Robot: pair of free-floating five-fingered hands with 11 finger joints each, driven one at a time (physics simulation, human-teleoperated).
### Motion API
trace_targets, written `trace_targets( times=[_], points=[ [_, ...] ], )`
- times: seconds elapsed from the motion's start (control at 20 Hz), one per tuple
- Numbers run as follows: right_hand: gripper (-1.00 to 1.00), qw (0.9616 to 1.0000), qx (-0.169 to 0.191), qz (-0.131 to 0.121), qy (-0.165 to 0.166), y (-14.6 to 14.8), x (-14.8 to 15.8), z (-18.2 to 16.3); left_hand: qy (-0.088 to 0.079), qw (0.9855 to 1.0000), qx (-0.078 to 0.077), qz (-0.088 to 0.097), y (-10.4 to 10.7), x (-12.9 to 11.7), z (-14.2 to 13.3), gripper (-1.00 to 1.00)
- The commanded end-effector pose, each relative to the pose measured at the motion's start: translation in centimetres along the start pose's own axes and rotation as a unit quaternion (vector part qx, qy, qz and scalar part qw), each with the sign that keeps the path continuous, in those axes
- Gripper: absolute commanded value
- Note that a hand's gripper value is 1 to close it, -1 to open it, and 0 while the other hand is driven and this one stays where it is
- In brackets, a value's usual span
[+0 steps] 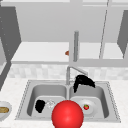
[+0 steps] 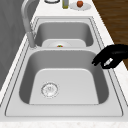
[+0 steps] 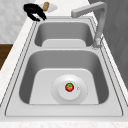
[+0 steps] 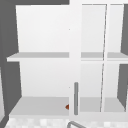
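Note:
My left hand point(image 1: 40, 105) hangs low over the front of the left basin point(image 1: 47, 91). In the left side view it point(image 2: 110, 58) hovers at that basin's front rim, fingers loosely bent downward and holding nothing; in the right side view the left hand point(image 3: 34, 11) sits at the far front corner. My right hand point(image 1: 83, 81) floats over the back of the right basin, beside the faucet point(image 1: 68, 72), fingers drooping and empty. A white plate point(image 3: 80, 96) with a small red tomato point(image 3: 69, 87) lies in the right basin. A big red ball point(image 1: 67, 114) shows at the sink's front edge.
A bowl point(image 1: 3, 110) holding something brown stands on the counter left of the sink. On the counter right of the sink are a plate with an apple point(image 2: 80, 3) and a bottle point(image 2: 65, 3). A small reddish thing point(image 4: 67, 107) lies on the open cabinet's lower shelf.

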Motion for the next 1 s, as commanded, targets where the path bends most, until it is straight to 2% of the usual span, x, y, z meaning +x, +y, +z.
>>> trace_targets(
  times=[0.0, 0.1, 0.15, 0.25, 0.55, 0.95],
  points=[
    [-1.00, 1.0000, 0.003, -0.007, -0.002, 0.1, 0.0, 0.0, 0.000, 1.0000, 0.000, 0.000, 0.0, 0.0, 0.0, 0.00],
    [-1.00, 0.9995, 0.013, -0.028, -0.001, -0.2, -0.2, 0.2, 0.000, 1.0000, 0.000, 0.000, 0.0, 0.0, 0.0, 0.00],
    [-1.00, 0.9986, 0.025, -0.047, 0.005, -0.5, -0.1, 0.3, 0.000, 1.0000, 0.000, 0.000, 0.0, 0.0, 0.0, 0.00],
    [-1.00, 0.9971, 0.041, -0.063, 0.010, -0.9, -0.1, 0.5, 0.000, 1.0000, 0.000, 0.000, 0.0, 0.0, 0.0, 0.00],
    [-1.00, 0.9925, 0.078, -0.093, 0.011, -1.6, -0.1, 0.8, 0.000, 1.0000, 0.000, 0.000, 0.0, 0.0, 0.0, 0.00],
    [-1.00, 0.9851, 0.108, -0.133, 0.008, -3.2, 0.1, 1.5, 0.000, 1.0000, 0.000, 0.000, 0.0, 0.0, 0.0, 0.00]
  ],
)
